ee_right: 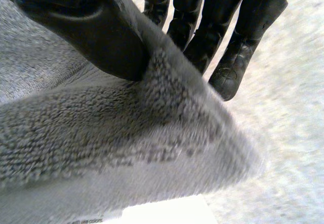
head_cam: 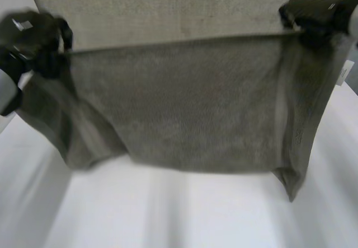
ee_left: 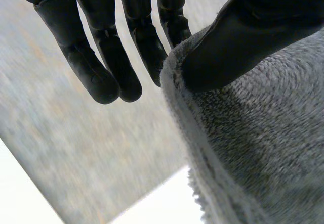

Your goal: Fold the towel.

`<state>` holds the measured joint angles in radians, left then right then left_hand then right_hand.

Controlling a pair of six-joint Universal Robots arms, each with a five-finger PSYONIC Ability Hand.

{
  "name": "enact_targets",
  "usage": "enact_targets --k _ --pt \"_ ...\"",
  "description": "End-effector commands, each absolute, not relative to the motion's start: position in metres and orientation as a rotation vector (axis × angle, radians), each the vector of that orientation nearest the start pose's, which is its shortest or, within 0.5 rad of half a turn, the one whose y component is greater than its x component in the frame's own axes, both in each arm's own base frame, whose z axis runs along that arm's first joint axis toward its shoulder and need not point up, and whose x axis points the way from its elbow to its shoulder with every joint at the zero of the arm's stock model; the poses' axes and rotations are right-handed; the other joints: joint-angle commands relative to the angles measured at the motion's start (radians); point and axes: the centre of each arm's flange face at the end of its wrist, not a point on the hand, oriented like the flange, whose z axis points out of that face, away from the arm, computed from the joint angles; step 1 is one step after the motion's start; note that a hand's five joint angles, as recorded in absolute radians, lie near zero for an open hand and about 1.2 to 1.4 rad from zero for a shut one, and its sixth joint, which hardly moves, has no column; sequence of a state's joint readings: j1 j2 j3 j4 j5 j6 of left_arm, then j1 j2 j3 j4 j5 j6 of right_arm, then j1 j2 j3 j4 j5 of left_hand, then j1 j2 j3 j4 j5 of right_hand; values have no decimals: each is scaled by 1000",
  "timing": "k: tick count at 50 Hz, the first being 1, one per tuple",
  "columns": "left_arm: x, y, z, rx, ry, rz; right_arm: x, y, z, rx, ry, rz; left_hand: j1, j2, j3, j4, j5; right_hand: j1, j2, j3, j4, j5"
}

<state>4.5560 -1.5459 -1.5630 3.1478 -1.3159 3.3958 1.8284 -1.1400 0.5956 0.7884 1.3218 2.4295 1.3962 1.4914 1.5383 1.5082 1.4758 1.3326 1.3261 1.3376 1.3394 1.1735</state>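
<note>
Towel point(head_cam: 184, 102) is pinched thumb-to-fingers at 10 o'clock by left hand point(head_cam: 33, 41) and 2 o'clock by right hand point(head_cam: 319, 7), edge held taut over counter point(head_cam: 168, 214), likely for a square fold.

A towel point(head_cam: 179, 102) hangs across the middle, blocking your way; the table point(head_cam: 168, 214) nearer you lies open

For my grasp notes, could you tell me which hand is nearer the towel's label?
Right. The right hand pinches the towel at the corner by the label; the left hand holds the opposite corner.
</note>
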Motion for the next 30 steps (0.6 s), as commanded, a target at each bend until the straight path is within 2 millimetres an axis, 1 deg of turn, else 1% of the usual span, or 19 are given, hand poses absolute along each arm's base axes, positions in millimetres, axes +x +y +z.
enact_targets --k 1,4,6,7,9,12,14,15,17,18,19,20,21,22,23,25,26,28,30 --pt "-213 -315 241 906 2337 -2023 270 -322 302 -1559 2170 -1715 0 -95 -142 -112 -254 64 70 59 57 48" --pt "-216 -324 231 913 2367 -1991 276 -325 286 -1589 2178 -1672 0 -95 -142 -112 -254 64 70 59 57 48" --pt "-224 -345 220 922 2377 -1977 284 -339 261 -1635 2184 -1661 0 -95 -142 -112 -254 64 70 59 57 48" --pt "-224 -345 220 922 2377 -1977 284 -339 261 -1635 2184 -1661 0 -95 -142 -112 -254 64 70 59 57 48" --pt "-238 -365 226 921 2314 -2039 290 -359 252 -1650 2171 -1784 0 -95 -142 -112 -254 64 70 59 57 48" --pt "-244 -375 237 907 2254 -2098 293 -370 259 -1637 2136 -1913 0 -95 -142 -112 -254 64 70 59 57 48" --pt "-248 -394 278 799 2073 -2250 303 -390 303 -1525 1939 -2325 0 -95 -142 -112 -254 64 70 59 57 48" --pt "-248 -394 278 798 2072 -2251 303 -390 303 -1524 1938 -2327 0 -95 -142 -112 -254 64 70 59 57 48" --pt "-252 -402 340 590 1821 -2472 312 -387 386 -1241 1523 -2823 0 -95 -142 -112 -254 64 70 59 57 48" --pt "-253 -402 341 589 1819 -2473 312 -387 386 -1240 1521 -2825 0 -95 -142 -112 -254 64 70 59 57 48" --pt "-259 -398 376 479 1665 -2619 311 -378 428 -1060 1293 -3008 0 -95 -142 -112 -254 64 70 59 57 48" --pt "-259 -398 376 477 1664 -2621 306 -363 466 -865 1075 -3125 0 -95 -142 -112 -254 64 70 59 57 48" --pt "-260 -389 413 357 1501 -2769 306 -363 467 -863 1073 -3126 0 -95 -142 -112 -254 64 70 59 57 48" --pt "-258 -377 446 252 1344 -2909 296 -347 500 -685 893 -3168 0 -95 -142 -112 -254 64 70 59 57 48" --pt "-258 -377 446 251 1342 -2910 296 -346 501 -683 891 -3169 0 -95 -142 -112 -254 64 70 59 57 48" --pt "-247 -348 502 98 1026 -3141 279 -322 542 -476 674 -3113 0 -95 -142 -112 -254 64 70 59 57 48" --pt "-247 -348 502 98 1025 -3142 279 -321 542 -475 674 -3113 0 -95 -142 -112 -254 64 70 59 57 48" --pt "-243 -333 524 31 827 -3269 277 -317 548 -429 662 -3007 0 -95 -142 -112 -254 64 70 59 57 48" --pt "-243 -333 524 27 785 -3284 279 -322 541 -452 714 -2980 0 -95 -142 -112 -254 64 70 59 57 48"
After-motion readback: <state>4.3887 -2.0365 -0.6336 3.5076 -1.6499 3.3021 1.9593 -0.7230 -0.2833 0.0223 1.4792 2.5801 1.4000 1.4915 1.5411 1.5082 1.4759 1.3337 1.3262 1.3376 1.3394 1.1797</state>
